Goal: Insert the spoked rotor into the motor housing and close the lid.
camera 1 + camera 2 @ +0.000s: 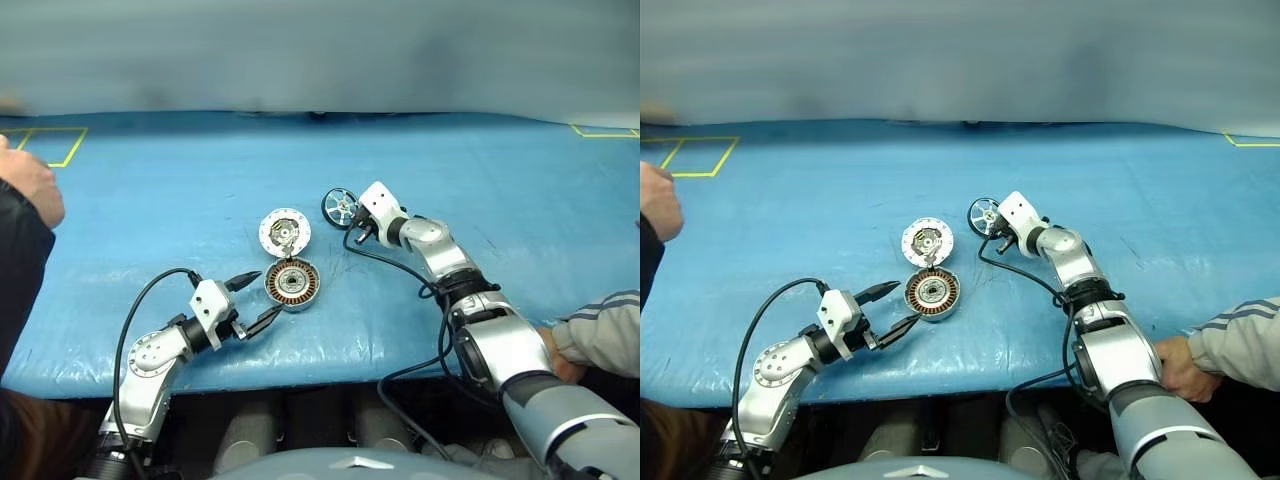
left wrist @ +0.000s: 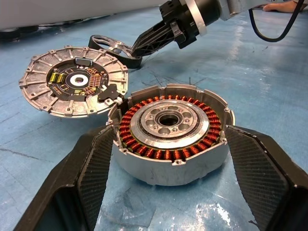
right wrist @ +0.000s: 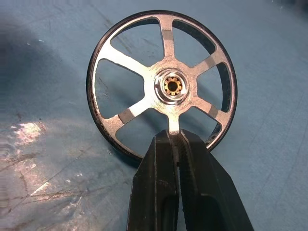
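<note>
1. right gripper [image 3: 174, 139] is pinched onto a spoke of the spoked rotor [image 3: 162, 83], near the middle of the blue table [image 1: 150, 180]; whether the rotor is lifted is hard to tell.
2. left gripper [image 1: 263, 297] stands wide, its fingers flanking the motor housing [image 2: 171, 137] toward the near edge.
3. lid [image 1: 284, 232] lies open, touching the housing's far side.

Right gripper [image 3: 174, 139] fingertips cover near rim and one spoke end of spoked rotor [image 3: 163, 82]. Left gripper [image 2: 168, 159] fingers mask motor housing [image 2: 169, 139] flanks. Person's hand [image 1: 28, 180] cut by frame edge, far beyond left gripper.
</note>
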